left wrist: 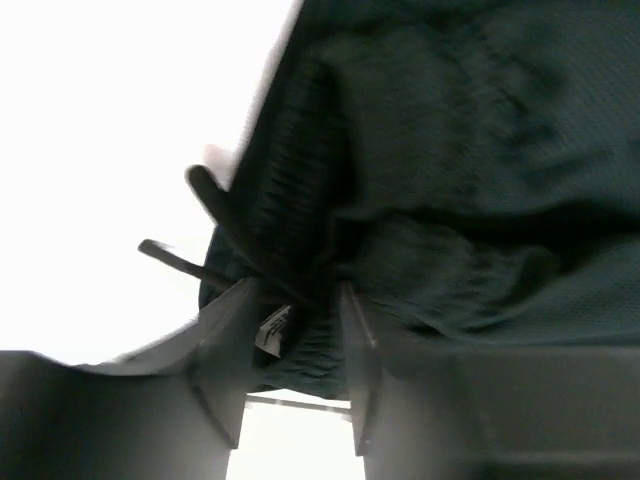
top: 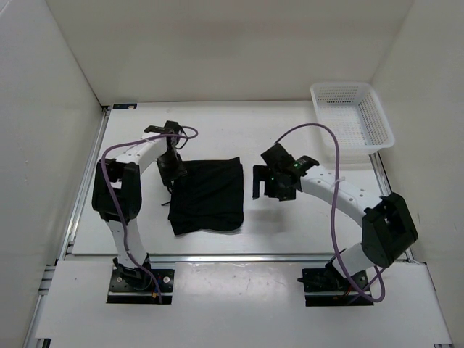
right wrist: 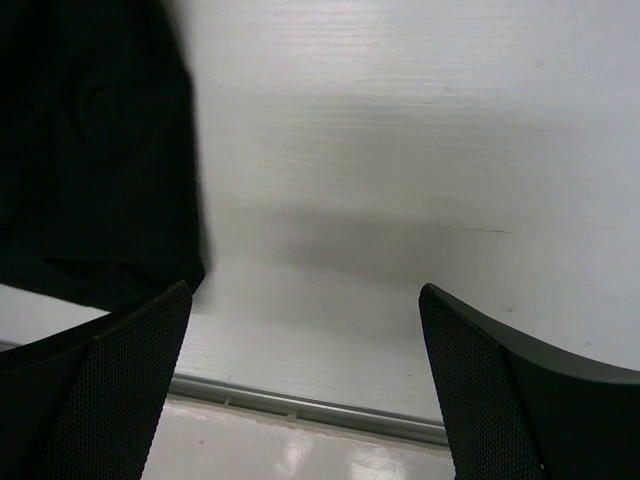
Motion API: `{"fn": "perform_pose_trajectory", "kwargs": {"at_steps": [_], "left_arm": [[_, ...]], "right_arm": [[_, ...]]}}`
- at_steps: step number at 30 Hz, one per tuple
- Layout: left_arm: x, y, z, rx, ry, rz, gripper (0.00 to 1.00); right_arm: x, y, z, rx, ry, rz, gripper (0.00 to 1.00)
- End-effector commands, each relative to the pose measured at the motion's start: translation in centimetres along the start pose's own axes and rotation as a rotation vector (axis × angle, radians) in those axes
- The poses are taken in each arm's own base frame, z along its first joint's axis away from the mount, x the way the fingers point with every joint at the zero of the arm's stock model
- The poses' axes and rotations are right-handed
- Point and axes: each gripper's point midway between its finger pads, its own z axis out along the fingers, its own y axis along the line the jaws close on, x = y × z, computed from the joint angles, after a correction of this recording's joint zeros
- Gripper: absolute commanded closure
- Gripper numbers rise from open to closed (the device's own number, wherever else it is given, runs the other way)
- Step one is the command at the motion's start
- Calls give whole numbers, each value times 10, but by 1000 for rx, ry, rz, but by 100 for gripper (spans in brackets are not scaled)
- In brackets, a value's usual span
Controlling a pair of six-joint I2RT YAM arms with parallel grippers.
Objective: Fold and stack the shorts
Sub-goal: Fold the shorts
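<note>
Shorts point(top: 208, 196) folded mid-surface point(top: 275, 225). Left gripper point(top: 172, 168) at waistband, cloth between jaws; clamped or not, cannot tell. Right gripper point(top: 270, 181) wide open, empty. Risk: drawstring point(left wrist: 215, 215) snags, dragging fold apart.

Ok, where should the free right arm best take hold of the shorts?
Probably at the right edge of the shorts, coming in from the right with the open right gripper: they lie flat in a rough square, that edge is nearest it across bare table, and the left gripper sits at the opposite edge.
</note>
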Motion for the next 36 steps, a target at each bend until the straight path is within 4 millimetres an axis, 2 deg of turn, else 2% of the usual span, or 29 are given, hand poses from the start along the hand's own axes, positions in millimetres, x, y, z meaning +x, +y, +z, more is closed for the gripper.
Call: {"fn": "perform_pose_trajectory", "kwargs": {"at_steps": [1, 2, 4, 6, 8, 9, 14, 15, 17, 19, 20, 22, 23, 24, 25, 29, 31, 32, 34, 35, 36], "left_arm": [[-24, 9, -29, 11, -109, -26, 47], [-27, 15, -38, 10, -132, -41, 27], [-31, 20, -45, 12, -157, -55, 18], [-37, 26, -45, 12, -166, -57, 18], [-35, 27, -34, -1, -142, -56, 18], [-34, 27, -28, -7, -134, -45, 18], [-24, 30, 2, -1, -72, -44, 18], [-21, 29, 7, 10, -66, -34, 18], [-20, 30, 17, 12, -40, -42, 20], [-18, 29, 26, 12, -19, -33, 22], [-18, 29, 29, 8, -11, -33, 22], [-22, 22, 30, 24, -18, -24, 25], [-19, 20, 35, 18, -4, -14, 25], [-20, 15, 36, 20, -5, -4, 26], [-24, 11, 33, 36, -13, -4, 26], [-21, -9, 32, 67, -5, 35, 26], [-23, -24, 25, 105, -20, 59, 26], [-26, -26, 23, 110, -27, 50, 26], [-26, -47, 17, 149, -34, 85, 26], [-31, -50, 12, 159, -49, 77, 25], [-28, -58, 13, 165, -38, 92, 25]], "right_arm": [[-1, 33, -4, -89, 6, -81, 1], [-2, 39, -3, -97, 1, -89, 1], [9, 52, 5, -139, 52, -108, 1], [10, 66, 18, -194, 74, -96, 1], [18, 83, 24, -276, 129, -87, 1], [19, 87, 35, -291, 143, -87, 1], [32, 94, 58, -311, 217, -49, 1], [27, 101, 58, -337, 201, -37, 1], [36, 99, 71, -329, 235, -21, 7], [39, 100, 78, -330, 251, -8, 21], [42, 96, 85, -309, 261, -5, 42], [40, 84, 92, -249, 252, 18, 65], [36, 80, 93, -235, 240, 27, 85], [38, 76, 95, -220, 243, 39, 92], [33, 67, 95, -206, 229, 60, 97], [19, 41, 88, -142, 172, 102, 100], [11, 19, 86, -72, 139, 117, 100], [12, 13, 86, -45, 135, 105, 100], [2, -2, 82, -3, 102, 115, 100], [2, -7, 80, 24, 103, 102, 100], [-4, -12, 80, 49, 85, 109, 95]]}}
